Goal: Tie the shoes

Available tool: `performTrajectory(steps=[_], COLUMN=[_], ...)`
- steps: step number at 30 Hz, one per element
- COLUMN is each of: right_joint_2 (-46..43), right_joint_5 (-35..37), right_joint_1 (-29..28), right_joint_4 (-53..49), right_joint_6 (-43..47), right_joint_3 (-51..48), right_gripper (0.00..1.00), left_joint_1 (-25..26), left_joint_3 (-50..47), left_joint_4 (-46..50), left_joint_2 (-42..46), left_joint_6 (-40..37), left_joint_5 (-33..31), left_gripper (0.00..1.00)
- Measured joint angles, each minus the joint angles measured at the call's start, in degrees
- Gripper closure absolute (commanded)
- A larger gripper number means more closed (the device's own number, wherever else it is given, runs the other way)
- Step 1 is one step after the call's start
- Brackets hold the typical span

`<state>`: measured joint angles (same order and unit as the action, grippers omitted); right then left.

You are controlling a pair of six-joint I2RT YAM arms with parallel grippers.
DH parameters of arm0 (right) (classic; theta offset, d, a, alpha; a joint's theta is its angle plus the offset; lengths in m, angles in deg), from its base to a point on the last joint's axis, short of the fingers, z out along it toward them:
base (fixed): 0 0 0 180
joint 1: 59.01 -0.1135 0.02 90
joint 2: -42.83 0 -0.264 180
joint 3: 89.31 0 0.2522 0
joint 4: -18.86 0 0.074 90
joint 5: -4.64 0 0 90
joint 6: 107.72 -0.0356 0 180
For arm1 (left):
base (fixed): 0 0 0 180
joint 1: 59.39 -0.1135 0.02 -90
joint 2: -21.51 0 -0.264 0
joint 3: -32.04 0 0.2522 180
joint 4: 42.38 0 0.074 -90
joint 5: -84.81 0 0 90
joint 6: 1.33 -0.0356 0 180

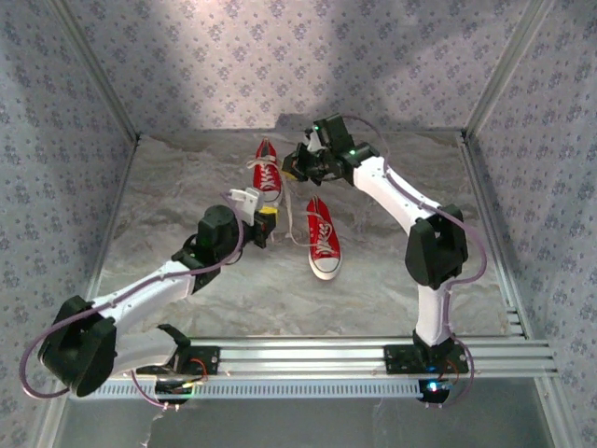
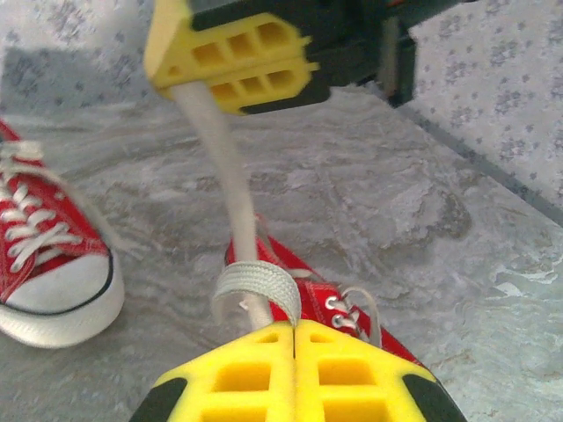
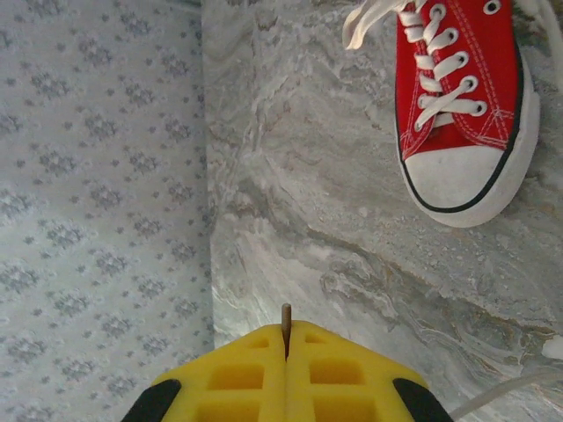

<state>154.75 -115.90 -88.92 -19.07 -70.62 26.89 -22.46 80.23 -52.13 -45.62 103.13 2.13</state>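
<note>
Far sneaker (image 1: 268, 175), near sneaker (image 1: 324, 243): red, upright, apart; white laces (image 3: 365, 22) untied.

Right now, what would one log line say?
left gripper: shut on white lace | right gripper: shut on lace tip | lace: hanging slack | far shoe, near shoe: untied

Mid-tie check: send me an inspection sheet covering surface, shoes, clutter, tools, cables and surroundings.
Surface: grey marbled tabletop.
Job's things: two red sneakers standing on their soles and apart, the far shoe and the near shoe. A white lace hangs in a slack curve from the right tool.
Clutter: nothing seen.
Tools: left tool shut on the white lace. Right tool shut on it too, with the lace tip poking out between its fingers.
Cables: a pale cable loops along each arm, away from the shoes.
Surroundings: floral-patterned walls on three sides; an aluminium rail at the near edge holds the arm bases.
</note>
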Motion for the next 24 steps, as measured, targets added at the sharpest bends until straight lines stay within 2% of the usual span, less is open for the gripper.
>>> performTrajectory(steps=[10,18,24], right_joint_2=[0.0,0.0,0.0], right_joint_5=[-3.0,-4.5,-4.9], right_joint_1=[2.9,2.8,2.6], right_joint_4=[4.1,4.4,4.4], right_joint_6=[-6.1,-7.3,-7.5], right_joint_3=[-0.9,-1.3,-1.4], right_gripper=[1.00,1.00,1.00], left_joint_1=[6.6,8.3,9.0], left_joint_3=[2.9,8.9,12.4], left_joint_4=[-9.9,-12.7,-12.3], left_joint_2=[-11.0,-17.8,-22.1], left_joint_6=[-4.6,-7.7,-11.8], left_joint_5=[1.1,1.2,-2.4], left_gripper=[1.00,1.00,1.00])
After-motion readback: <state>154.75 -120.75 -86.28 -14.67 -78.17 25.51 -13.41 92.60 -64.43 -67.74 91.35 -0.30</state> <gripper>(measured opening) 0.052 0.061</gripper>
